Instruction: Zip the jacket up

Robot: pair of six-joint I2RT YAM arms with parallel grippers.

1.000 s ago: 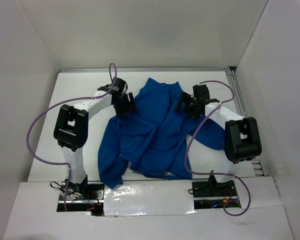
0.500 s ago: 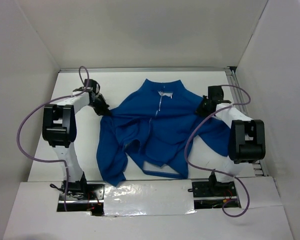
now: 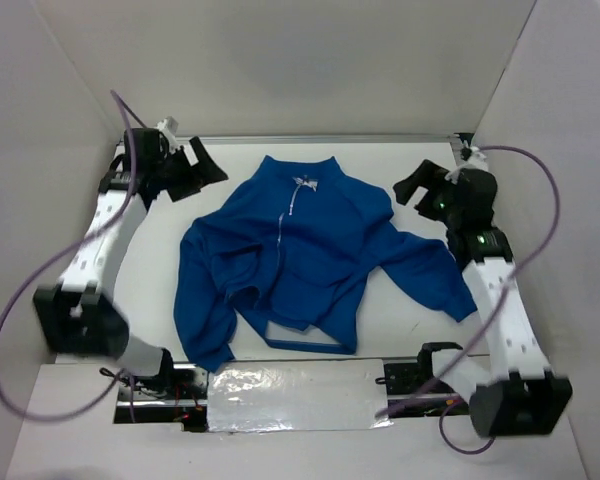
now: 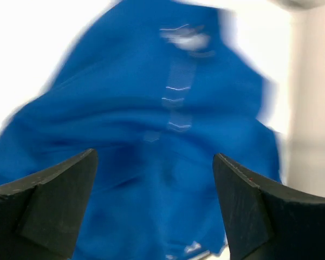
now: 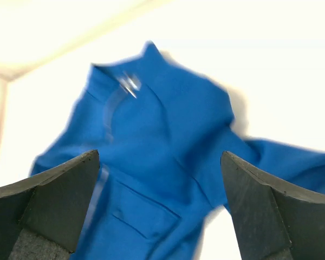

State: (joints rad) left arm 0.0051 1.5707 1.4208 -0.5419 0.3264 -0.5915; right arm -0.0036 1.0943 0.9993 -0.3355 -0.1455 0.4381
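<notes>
Jacket (image 3: 300,265) lies flatter now; left gripper (image 3: 206,166) and right gripper (image 3: 413,182) backed off beside its collar (image 3: 300,168), both spread, empty. Pocket (image 5: 145,214) shows only from right wrist.

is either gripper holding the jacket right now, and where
Nothing is held. The left gripper and the right gripper both stand open, off to either side of the jacket, touching no part of it.
</notes>
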